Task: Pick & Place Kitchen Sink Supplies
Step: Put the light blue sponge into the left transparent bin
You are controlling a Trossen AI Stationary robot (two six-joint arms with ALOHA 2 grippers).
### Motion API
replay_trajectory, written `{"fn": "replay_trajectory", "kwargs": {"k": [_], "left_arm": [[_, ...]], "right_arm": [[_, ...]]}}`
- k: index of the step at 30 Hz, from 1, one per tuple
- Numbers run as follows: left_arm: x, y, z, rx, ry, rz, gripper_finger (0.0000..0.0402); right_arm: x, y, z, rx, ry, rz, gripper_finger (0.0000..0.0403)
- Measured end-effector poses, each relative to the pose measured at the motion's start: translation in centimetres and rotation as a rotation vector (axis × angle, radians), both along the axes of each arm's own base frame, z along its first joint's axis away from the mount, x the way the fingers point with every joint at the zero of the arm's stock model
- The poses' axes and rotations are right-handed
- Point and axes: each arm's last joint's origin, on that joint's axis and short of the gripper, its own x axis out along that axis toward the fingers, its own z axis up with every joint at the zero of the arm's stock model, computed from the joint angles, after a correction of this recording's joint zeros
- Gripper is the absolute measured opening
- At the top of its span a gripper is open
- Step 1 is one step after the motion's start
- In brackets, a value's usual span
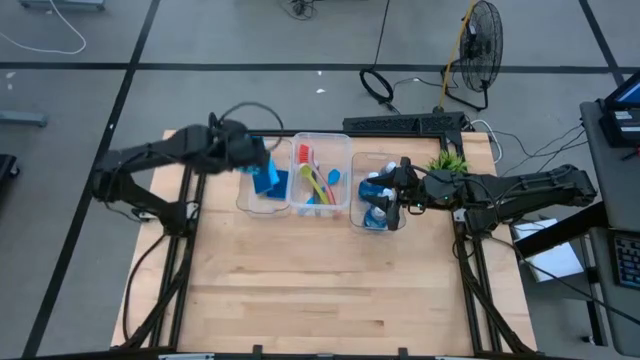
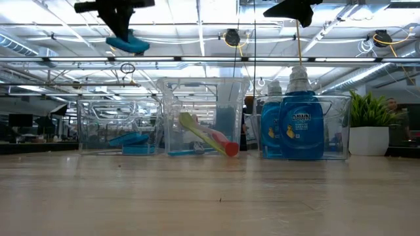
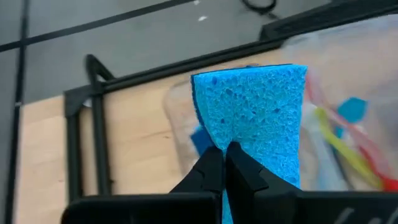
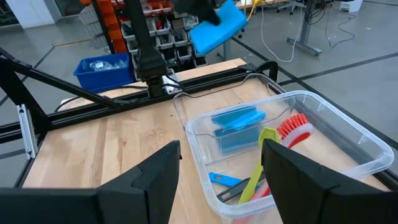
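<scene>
Three clear bins stand in a row at the far edge of the pale wooden worktop, grey floor and a fan beyond. The left claw is clamped on a porous blue sponge, held above the left bin. The low view shows the bottles upright. The right claw hangs spread over them.

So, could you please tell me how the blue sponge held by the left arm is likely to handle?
The sponge looks porous, so probably light and squashy. The left gripper pinches only its edge, so it may flop or swing. Its rough surface likely resists slipping.
</scene>
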Motion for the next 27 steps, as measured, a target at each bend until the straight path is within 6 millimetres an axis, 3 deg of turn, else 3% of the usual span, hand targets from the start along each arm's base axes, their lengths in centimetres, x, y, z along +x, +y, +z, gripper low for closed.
{"fn": "replay_trajectory", "kwargs": {"k": [8,12,18,27], "left_arm": [[-0.8,5.5,0.5,-0.020,-0.005,-0.035,0.0002],[-0.6,7.8,-0.7,-0.035,-0.061,-0.057,0.0002],[-1.0,9.4,-5.0,-0.134,-0.064,-0.006,0.0002],[-0.1,9.3,-12.8,-0.274,-0.204,-0.021,0.0002]], "right_arm": [[0.0,0.0,0.0,0.006,-0.002,-0.002,0.0212],[0.0,0.0,0.0,0.006,-0.002,-0.002,0.0212],[0.0,0.0,0.0,0.007,-0.002,-0.002,0.0212],[0.0,0.0,0.0,0.007,-0.002,-0.002,0.0212]]}}
